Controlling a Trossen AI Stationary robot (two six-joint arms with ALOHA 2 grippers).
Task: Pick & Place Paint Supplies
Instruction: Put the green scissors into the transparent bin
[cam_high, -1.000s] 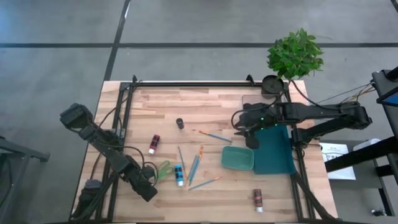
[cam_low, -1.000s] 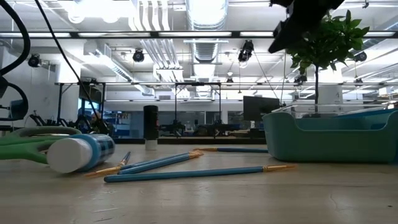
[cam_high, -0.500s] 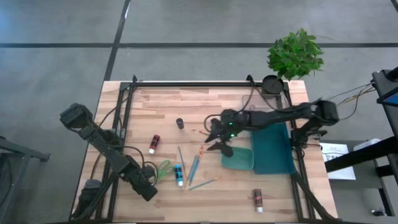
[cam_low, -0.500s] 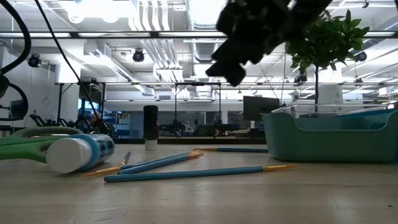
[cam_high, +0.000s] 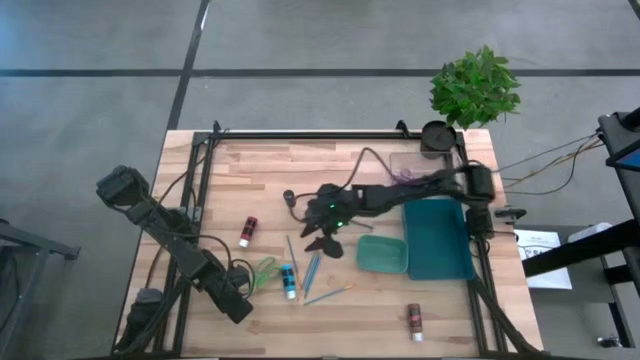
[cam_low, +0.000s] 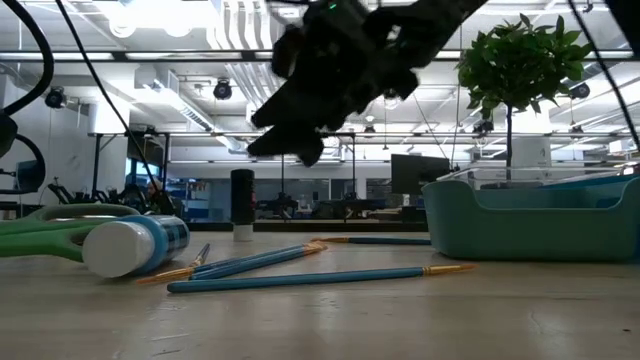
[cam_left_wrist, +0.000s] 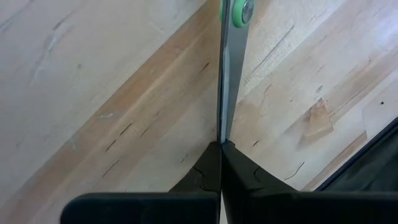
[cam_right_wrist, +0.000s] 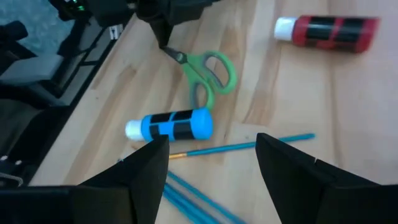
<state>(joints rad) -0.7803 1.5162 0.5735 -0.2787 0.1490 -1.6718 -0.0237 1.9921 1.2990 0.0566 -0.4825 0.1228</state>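
Black against the pale wood, the right gripper (cam_high: 322, 238) has swung away from the teal tray (cam_high: 437, 240) at the worktop's (cam_high: 260, 170) right edge and out over the middle, where it now hangs above the loose cluster of brushes (cam_high: 311, 270). Its fingers (cam_right_wrist: 292, 174) have spread as it travelled, and nothing is between them. That reads as a reach for the next item, with the earlier trip to the tray side finished; the small teal palette (cam_high: 382, 254) sits just beside the tray.

Ahead of the right gripper, to its front left, lie a blue paint tube (cam_right_wrist: 169, 124), green scissors (cam_right_wrist: 208, 74) and a blue-handled brush (cam_right_wrist: 249, 147). On the high view most of the brushes run roughly front to back with a slight lean, but one near the front lies almost across the table. The blue tube also lies front to back there. A red tube (cam_high: 247, 231) rests farther left, a brown one (cam_high: 414, 320) near the front right.

The left gripper (cam_high: 238, 306) waits at the front left, pressed together, its tips against the scissors' blade (cam_left_wrist: 225, 74).
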